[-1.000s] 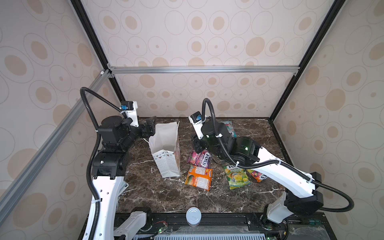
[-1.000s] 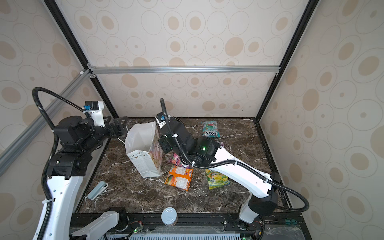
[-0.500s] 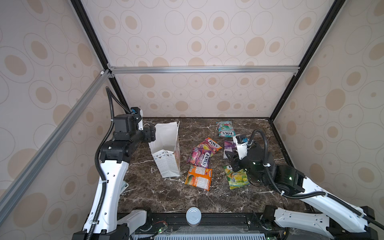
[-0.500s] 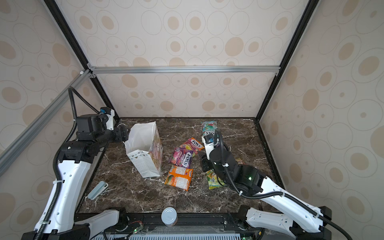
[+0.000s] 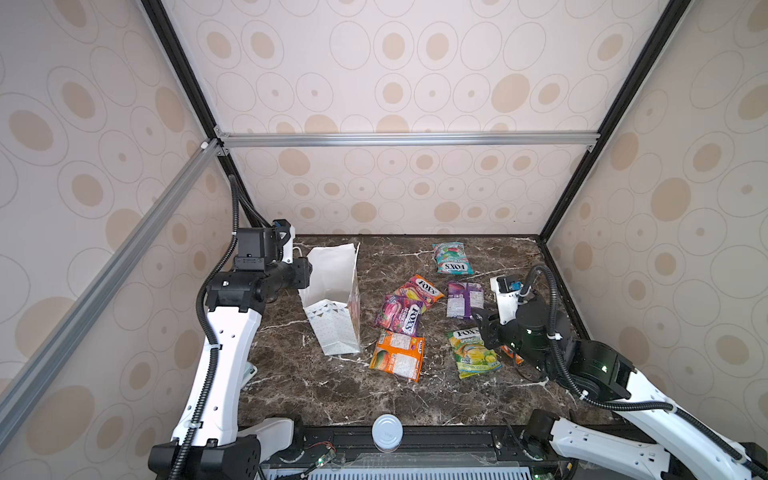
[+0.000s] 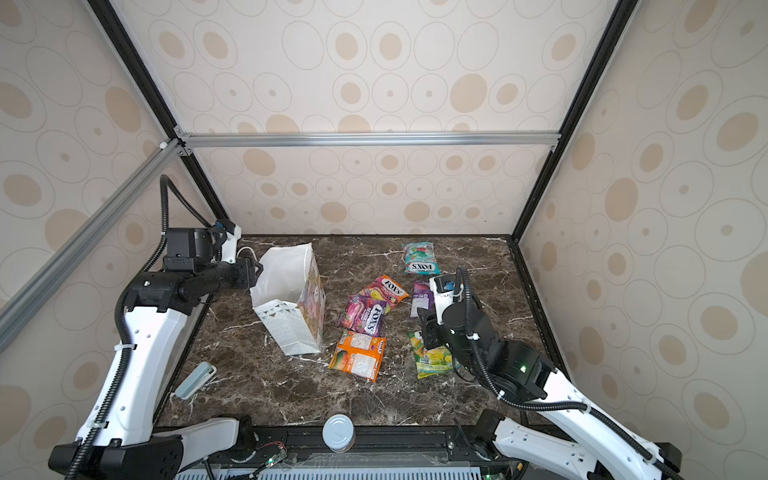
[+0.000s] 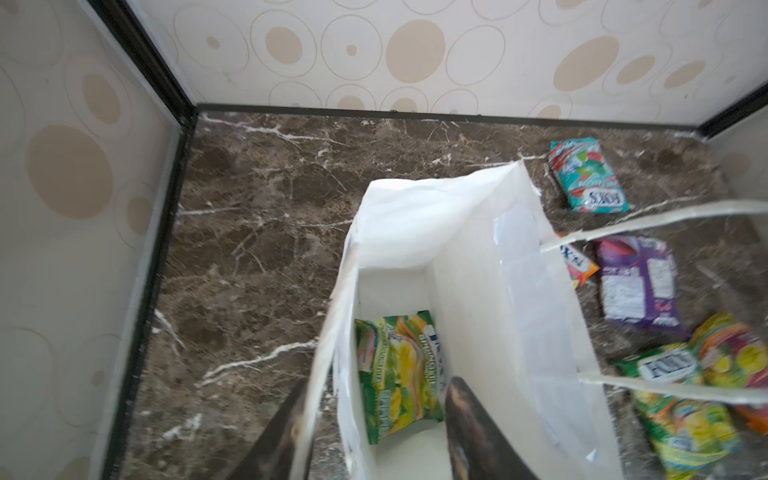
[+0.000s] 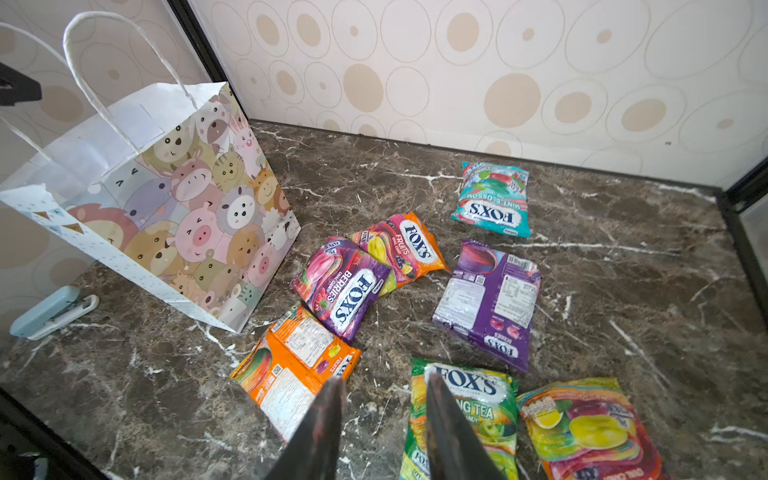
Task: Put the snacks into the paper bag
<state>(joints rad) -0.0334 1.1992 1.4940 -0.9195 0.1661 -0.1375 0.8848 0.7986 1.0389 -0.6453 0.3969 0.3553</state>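
Note:
The white paper bag (image 5: pixel 336 291) stands upright at the left of the marble table, its mouth open. One green snack packet (image 7: pixel 399 374) lies inside it. My left gripper (image 7: pixel 378 384) is open at the bag's left rim (image 5: pixel 305 274), one finger outside the wall and one inside. On the table lie a teal packet (image 5: pixel 451 258), an orange fruits packet (image 5: pixel 419 289), a magenta berries packet (image 5: pixel 400 314), a purple one (image 5: pixel 464 299), an orange one face down (image 5: pixel 397 355) and a green tea one (image 5: pixel 473 353). A yellow-red packet (image 8: pixel 590 428) lies beside it. My right gripper (image 8: pixel 384 378) hangs open and empty above the gap between the orange and green packets.
A white round cap (image 5: pixel 387 432) sits on the front rail. A pale blue stapler-like object (image 6: pixel 195 380) lies at the table's front left edge. Patterned walls close in the table on three sides. The bag's cord handles (image 8: pixel 124 83) stick up from its rim.
My right arm has pulled back from the bag to the right front of the table, above the green packet. The left arm has changed its pose, with its gripper still at the bag's left rim.

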